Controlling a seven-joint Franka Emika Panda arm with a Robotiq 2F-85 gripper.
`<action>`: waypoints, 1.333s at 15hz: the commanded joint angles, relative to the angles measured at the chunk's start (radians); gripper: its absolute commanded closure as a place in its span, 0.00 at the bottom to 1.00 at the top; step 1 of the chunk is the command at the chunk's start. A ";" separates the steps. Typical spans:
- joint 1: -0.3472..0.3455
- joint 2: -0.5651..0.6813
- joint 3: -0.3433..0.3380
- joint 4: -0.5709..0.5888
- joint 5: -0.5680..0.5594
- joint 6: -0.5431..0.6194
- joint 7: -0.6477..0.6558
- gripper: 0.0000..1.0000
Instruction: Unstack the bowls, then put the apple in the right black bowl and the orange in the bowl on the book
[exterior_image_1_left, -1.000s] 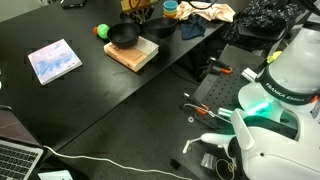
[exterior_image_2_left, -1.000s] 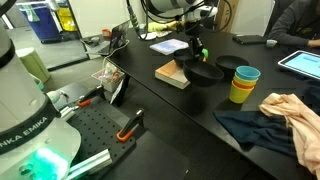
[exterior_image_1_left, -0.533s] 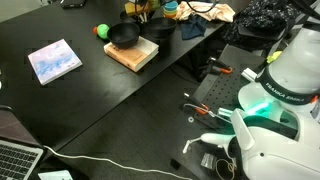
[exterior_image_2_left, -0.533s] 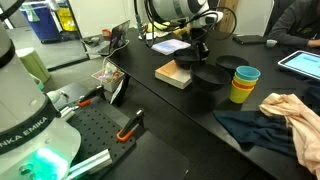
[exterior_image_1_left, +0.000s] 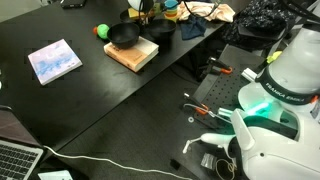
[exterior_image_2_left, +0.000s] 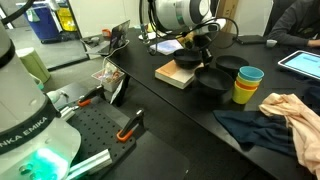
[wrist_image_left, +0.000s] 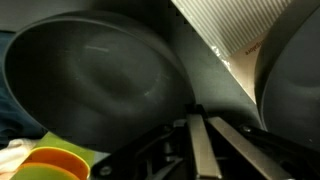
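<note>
Since the earlier frame, one black bowl (exterior_image_2_left: 214, 82) has shifted down near the stacked cups (exterior_image_2_left: 244, 85), held at its rim by the closed gripper (exterior_image_2_left: 207, 66). The other bowl (exterior_image_2_left: 187, 62) sits on the book; green apple (exterior_image_1_left: 101, 30) beside it. Wrist view crops the bowl on the book; rim contact is obscured.

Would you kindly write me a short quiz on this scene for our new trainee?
1. True or false: the gripper is open and holds nothing.
2. What sits on the tan book? A) a black bowl B) a plate C) a kettle
3. Fill in: the green apple lies on the ____, outside both bowls.
Key: 1 false, it is shut on the other bowl; 2 A; 3 table.
</note>
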 joint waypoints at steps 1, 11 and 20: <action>0.016 0.030 -0.019 0.019 0.041 0.048 -0.020 0.97; 0.041 -0.001 -0.020 0.014 0.093 0.033 -0.053 0.36; 0.106 -0.024 -0.049 0.177 -0.019 -0.156 -0.091 0.00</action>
